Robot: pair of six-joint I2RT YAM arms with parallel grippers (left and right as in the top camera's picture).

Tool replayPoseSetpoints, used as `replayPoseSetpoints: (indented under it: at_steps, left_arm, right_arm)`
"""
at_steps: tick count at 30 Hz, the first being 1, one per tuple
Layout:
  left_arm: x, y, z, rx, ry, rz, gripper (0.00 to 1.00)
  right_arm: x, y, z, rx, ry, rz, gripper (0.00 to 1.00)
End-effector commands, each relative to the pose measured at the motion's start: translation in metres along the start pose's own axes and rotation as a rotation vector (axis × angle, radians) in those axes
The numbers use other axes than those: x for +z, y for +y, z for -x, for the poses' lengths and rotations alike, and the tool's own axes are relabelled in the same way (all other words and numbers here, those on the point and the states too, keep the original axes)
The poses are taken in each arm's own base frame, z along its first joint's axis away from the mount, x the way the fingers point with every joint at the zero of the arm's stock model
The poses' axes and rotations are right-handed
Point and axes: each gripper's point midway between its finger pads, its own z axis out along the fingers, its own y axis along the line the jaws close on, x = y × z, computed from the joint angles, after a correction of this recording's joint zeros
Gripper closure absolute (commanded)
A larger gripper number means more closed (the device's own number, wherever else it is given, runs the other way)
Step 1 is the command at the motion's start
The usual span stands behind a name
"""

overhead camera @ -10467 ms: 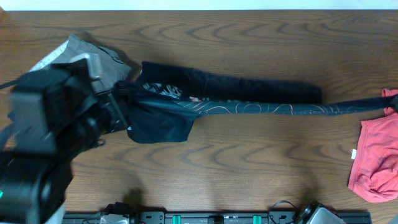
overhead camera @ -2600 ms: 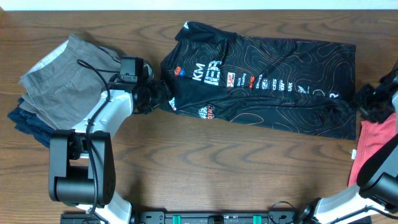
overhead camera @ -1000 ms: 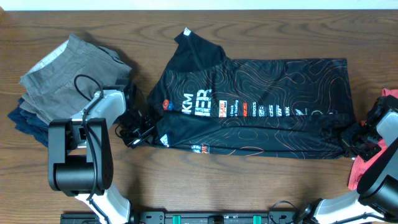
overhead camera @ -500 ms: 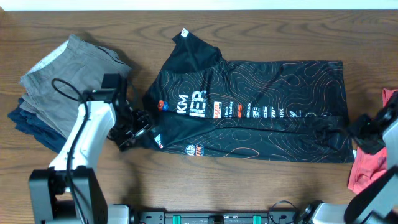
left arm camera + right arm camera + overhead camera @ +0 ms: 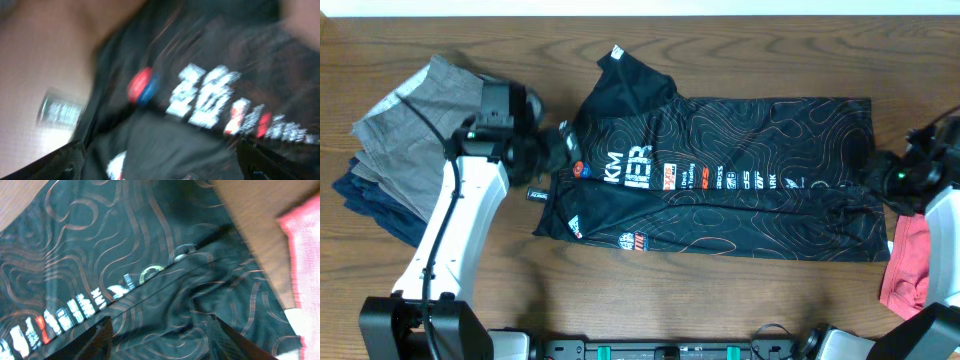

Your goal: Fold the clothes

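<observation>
I logged jersey (image 5: 740,190) partly folded on counter (image 5: 720,300); left hand (image 5: 553,150), right hand (image 5: 893,175) open, empty; risk was low fingers snagging, rumpling it.

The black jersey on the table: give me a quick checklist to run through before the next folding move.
1. Jersey spread flat on the table: no, its near side is folded over, with light creases at its lower right.
2. Left gripper open: ok, fingers wide apart above the logo end.
3. Right gripper open: ok, fingers apart above the hem end.
4. Jersey clear of the grey trousers: ok where visible; the left arm hides part of the gap.
5. Jersey clear of the red shirt: cannot tell, its corner lies right beside it.
</observation>
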Motion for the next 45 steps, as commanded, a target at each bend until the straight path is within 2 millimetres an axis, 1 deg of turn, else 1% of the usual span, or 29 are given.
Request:
replayPoseSetpoints:
  at_steps: [1,3,4,6,7,10,11,13,15,17,20,25,27,31,34,36,37,38,40,41,42,43,44,45]
  left_arm:
    - [-0.001,-0.026,0.039,0.198,-0.081,-0.037,0.02]
    - [0.008,-0.036,0.064,0.244,-0.118,-0.048,0.02]
    - [0.013,-0.038,0.072,0.260,-0.129,-0.051,0.02]
    - [0.029,-0.044,0.093,0.301,-0.157,-0.057,0.02]
    - [0.036,-0.045,0.101,0.315,-0.168,-0.059,0.02]
    - [0.069,-0.051,0.132,0.344,-0.229,-0.076,0.02]
    - [0.077,-0.052,0.138,0.348,-0.242,-0.080,0.02]
    - [0.099,-0.051,0.150,0.354,-0.269,-0.088,0.02]
    - [0.121,-0.049,0.155,0.358,-0.278,-0.092,0.02]
    - [0.142,-0.045,0.154,0.359,-0.269,-0.092,0.02]
    - [0.168,-0.042,0.148,0.362,-0.243,-0.087,0.02]
    - [0.203,-0.050,0.135,0.385,-0.215,-0.099,0.02]
    - [0.215,-0.055,0.127,0.398,-0.202,-0.105,0.02]
    - [0.233,-0.066,0.110,0.423,-0.172,-0.117,0.02]
    - [0.246,-0.065,0.099,0.433,-0.156,-0.088,0.02]
    - [0.250,-0.067,0.095,0.438,-0.149,-0.083,0.01]
    - [0.250,-0.068,0.094,0.439,-0.148,-0.084,0.05]
    - [0.250,-0.068,0.094,0.437,-0.148,-0.085,0.12]
    - [0.250,-0.068,0.095,0.428,-0.153,-0.083,0.29]
    - [0.250,-0.066,0.096,0.407,-0.156,-0.074,0.40]
    - [0.250,-0.064,0.097,0.386,-0.155,-0.070,0.48]
    - [0.249,-0.063,0.098,0.373,-0.154,-0.070,0.61]
    - [0.249,-0.062,0.097,0.354,-0.151,-0.069,0.69]
    - [0.249,-0.059,0.098,0.329,-0.147,-0.067,0.73]
  right_arm:
    - [-0.001,0.018,-0.003,-0.098,0.004,0.031,0.37]
    - [0.000,0.023,-0.006,-0.113,0.015,0.036,0.36]
    - [0.000,0.024,-0.007,-0.115,0.019,0.036,0.35]
    - [0.000,0.025,-0.011,-0.122,0.034,0.036,0.35]
    - [0.000,0.026,-0.012,-0.124,0.037,0.036,0.35]
    - [0.000,0.026,-0.014,-0.125,0.042,0.036,0.35]
    - [0.000,0.026,-0.014,-0.125,0.043,0.036,0.35]
    - [0.000,0.026,-0.015,-0.124,0.047,0.035,0.35]
    - [0.000,0.026,-0.016,-0.123,0.050,0.034,0.36]
    - [0.000,0.026,-0.015,-0.123,0.049,0.034,0.36]
    - [0.000,0.026,-0.015,-0.123,0.049,0.034,0.36]
    - [0.000,0.026,-0.015,-0.124,0.046,0.035,0.36]
    - [0.000,0.026,-0.015,-0.124,0.046,0.035,0.36]
    - [0.000,0.026,-0.015,-0.124,0.046,0.035,0.36]
    - [0.000,0.026,-0.015,-0.124,0.047,0.035,0.37]
    - [0.000,0.026,-0.015,-0.124,0.047,0.035,0.38]
    - [0.000,0.026,-0.015,-0.124,0.047,0.035,0.38]
    - [0.000,0.026,-0.015,-0.124,0.046,0.035,0.40]
    - [0.000,0.026,-0.014,-0.125,0.045,0.035,0.42]
    - [0.000,0.026,-0.014,-0.125,0.045,0.035,0.43]
    - [0.000,0.026,-0.015,-0.124,0.046,0.035,0.43]
    - [0.000,0.026,-0.015,-0.124,0.047,0.034,0.43]
    - [0.000,0.026,-0.015,-0.124,0.046,0.034,0.43]
    - [0.000,0.026,-0.015,-0.124,0.046,0.035,0.44]
